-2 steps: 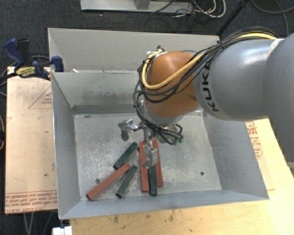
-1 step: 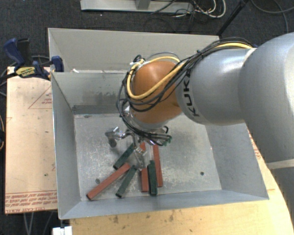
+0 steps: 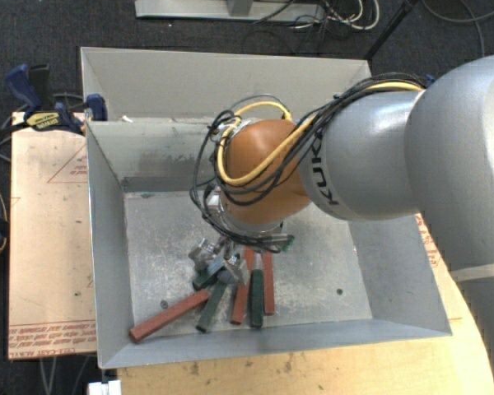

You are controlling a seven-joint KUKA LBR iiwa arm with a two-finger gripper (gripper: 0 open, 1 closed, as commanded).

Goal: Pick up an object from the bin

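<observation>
- The heap of red-brown and dark green bars [image 3: 240,296] lies crossed at the front middle of the bin floor, the upper ends bunched together.
- The gripper [image 3: 215,262] sits low over those bunched ends, at a dark green bar [image 3: 216,293]. Whether it is open or closed on anything cannot be told.
- A long red-brown bar [image 3: 171,313] juts out leftward and probably offers a cleaner hold.
- The orange cover [image 3: 259,171] and looped cables hang directly above.
- The grey bin [image 3: 329,253] has sloped walls, which likely funnel things inward; dark carpet [image 3: 33,23] lies around it.
</observation>
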